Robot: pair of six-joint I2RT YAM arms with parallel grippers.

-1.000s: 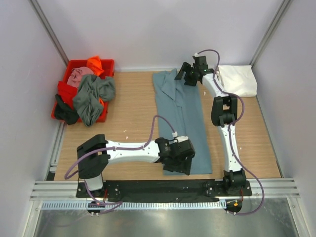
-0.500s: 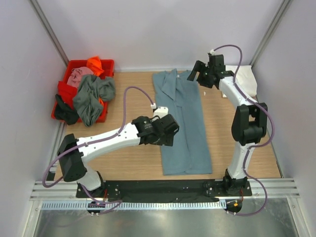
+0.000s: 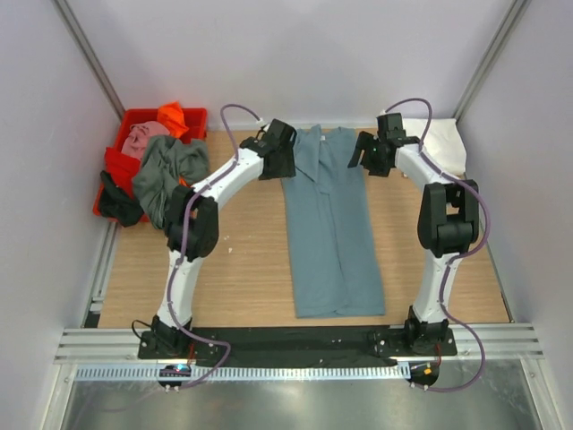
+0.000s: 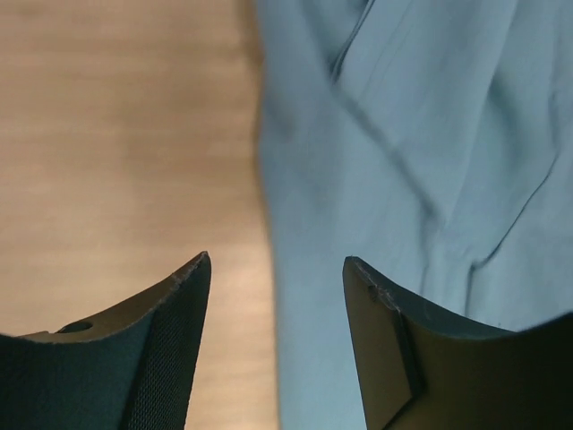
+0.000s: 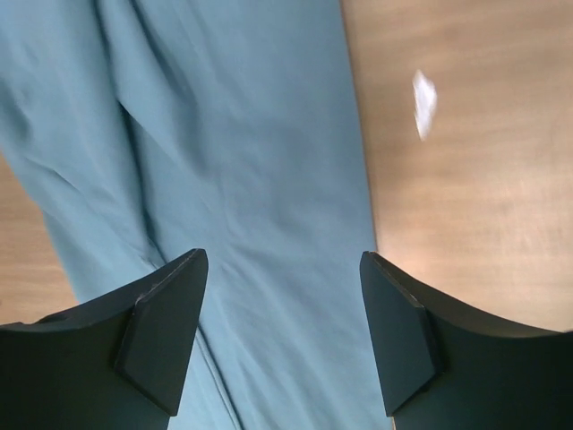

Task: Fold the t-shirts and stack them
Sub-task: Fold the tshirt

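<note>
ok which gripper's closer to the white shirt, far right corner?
Right. The right gripper hangs over the right edge of the teal shirt, just left of the white shirt; the left gripper is over its left edge, farther off.

Made up of slim white links and chunky black joint housings on left arm (image 3: 183, 228) and right arm (image 3: 445, 224) alike, hung with a looping purple cable (image 3: 235, 107) apiece, bolted to a black base plate (image 3: 295, 340), tipped with dark, matte, wedge-shaped fingers (image 4: 170, 358), finely textured on the inner face.
</note>
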